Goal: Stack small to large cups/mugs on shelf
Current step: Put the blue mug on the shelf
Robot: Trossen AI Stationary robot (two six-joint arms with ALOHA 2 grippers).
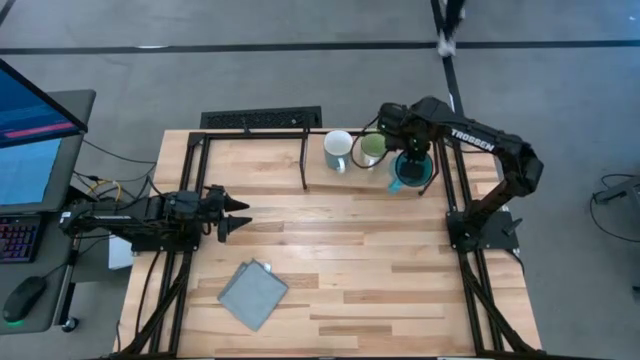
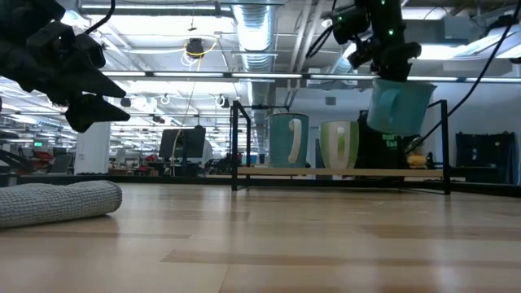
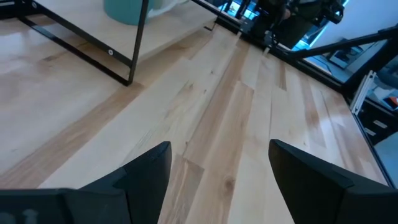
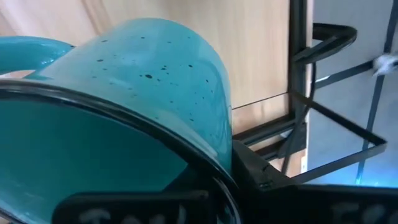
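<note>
A blue-teal mug with a white inside (image 1: 338, 150) and a light green mug (image 1: 372, 148) stand upright side by side on the low wooden shelf (image 1: 260, 160) at the table's far side. My right gripper (image 1: 412, 160) is shut on the larger teal mug (image 2: 399, 106), which it holds in the air above the shelf's right end, just right of the green mug (image 2: 339, 144). My left gripper (image 1: 235, 215) waits open above the table's left side, nothing between its fingers (image 3: 146, 177). My right gripper holds the teal mug by its rim (image 4: 211, 158): one finger (image 4: 124, 205) appears to be inside the mug and one outside. The fingers come from above, pointing steeply down. The mug hangs below them, mouth up and slightly tilted, clear of the shelf, with its handle (image 4: 31, 46) to one side.
A folded grey cloth (image 1: 253, 293) lies on the table near its front left. Black frame rails (image 1: 455, 190) run along both table sides, and the shelf's thin black legs (image 1: 305, 165) stand on the tabletop. Bare wood spans the middle.
</note>
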